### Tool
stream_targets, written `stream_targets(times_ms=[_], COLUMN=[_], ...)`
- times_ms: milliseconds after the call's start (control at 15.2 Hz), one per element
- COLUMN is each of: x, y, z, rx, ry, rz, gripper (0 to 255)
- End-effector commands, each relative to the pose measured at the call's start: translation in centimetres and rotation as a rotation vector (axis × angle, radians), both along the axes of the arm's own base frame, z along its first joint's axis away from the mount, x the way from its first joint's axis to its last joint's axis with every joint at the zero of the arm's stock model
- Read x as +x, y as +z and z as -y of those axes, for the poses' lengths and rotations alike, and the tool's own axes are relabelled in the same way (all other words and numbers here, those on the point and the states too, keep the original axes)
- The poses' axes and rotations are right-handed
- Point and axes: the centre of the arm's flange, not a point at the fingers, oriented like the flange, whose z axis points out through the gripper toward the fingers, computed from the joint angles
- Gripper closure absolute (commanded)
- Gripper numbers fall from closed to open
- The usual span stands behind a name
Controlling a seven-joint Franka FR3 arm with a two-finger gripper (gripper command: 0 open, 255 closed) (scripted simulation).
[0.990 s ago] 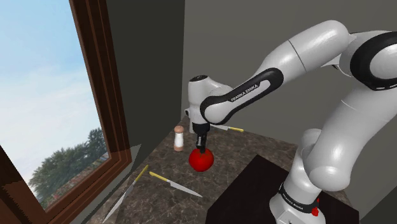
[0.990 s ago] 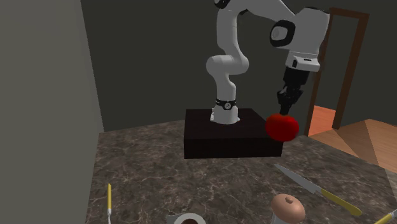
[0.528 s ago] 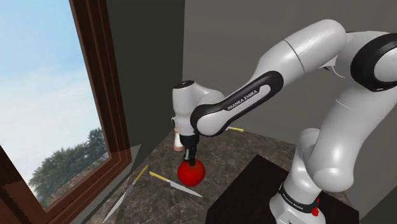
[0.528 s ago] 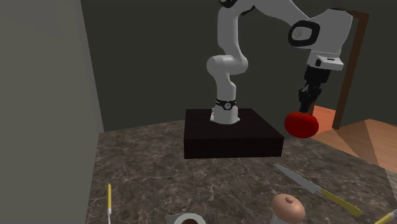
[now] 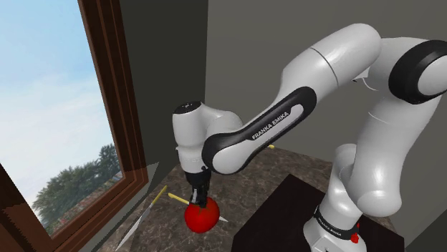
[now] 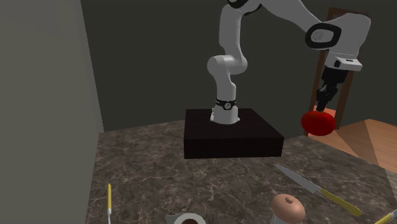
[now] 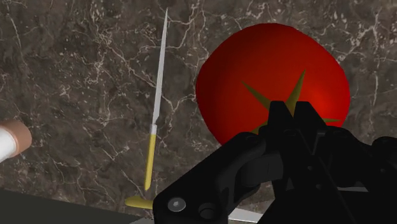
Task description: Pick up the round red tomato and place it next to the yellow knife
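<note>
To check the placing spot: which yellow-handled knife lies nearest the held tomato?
The knife whose blade passes behind the tomato in the shoulder view. The window-side knife and the far knife lie farther away.

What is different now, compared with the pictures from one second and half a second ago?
The claw carried the tomato toward the shoulder view's left and lower, closer to the yellow-handled knives by the window; in the second exterior view it went right. It stays shut on the tomato. The knives and the shaker did not move.
</note>
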Motion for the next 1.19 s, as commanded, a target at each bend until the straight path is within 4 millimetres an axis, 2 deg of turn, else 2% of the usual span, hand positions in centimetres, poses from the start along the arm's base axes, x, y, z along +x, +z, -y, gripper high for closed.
stream_targets(times_ms=[0, 1122], x=[0.0, 0.0], y=[-1.0, -10.0], z=[-0.3, -0.3], rx=[0.0, 0.0], ry=[-0.001, -0.001], rz=[0.0, 0.0], gripper=[255, 255])
